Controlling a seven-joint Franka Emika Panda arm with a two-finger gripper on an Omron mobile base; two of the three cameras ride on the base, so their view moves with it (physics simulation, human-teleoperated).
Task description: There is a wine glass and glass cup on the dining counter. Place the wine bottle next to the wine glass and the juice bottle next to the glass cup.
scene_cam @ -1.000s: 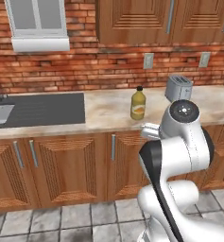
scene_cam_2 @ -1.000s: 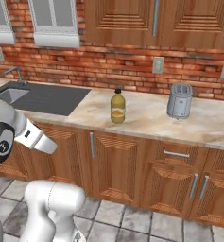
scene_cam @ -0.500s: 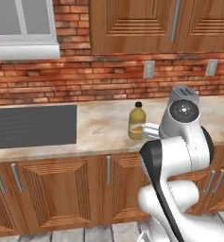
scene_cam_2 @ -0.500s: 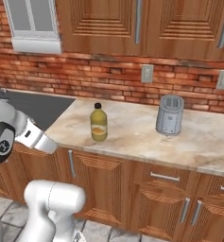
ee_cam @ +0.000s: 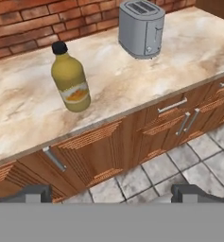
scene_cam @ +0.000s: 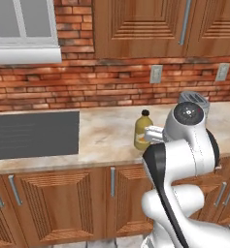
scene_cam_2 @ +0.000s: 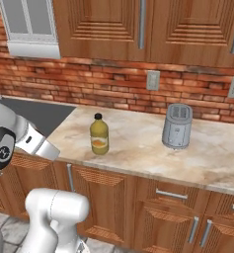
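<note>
juice bottle (ee_cam: 70, 78): upright, upper left of hand view, on tabletop (ee_cam: 113, 80)
toaster (ee_cam: 142, 27): top centre, well apart from bottle
end effector (ee_cam: 111, 193): wide, holding nothing, bottom edge

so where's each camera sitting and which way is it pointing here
Left base view: behind the arm's left, facing the brick-backed worktop; juice bottle and toaster partly hidden by the white arm at lower right.
Right base view: behind the arm's right, same worktop; arm at lower left, bottle and toaster unobstructed.
Hand view: on the hand, tilted down at the worktop, cabinet fronts and floor tiles; gripper tips at the bottom, jaws wide open.
All three share the bottle and toaster.
</note>
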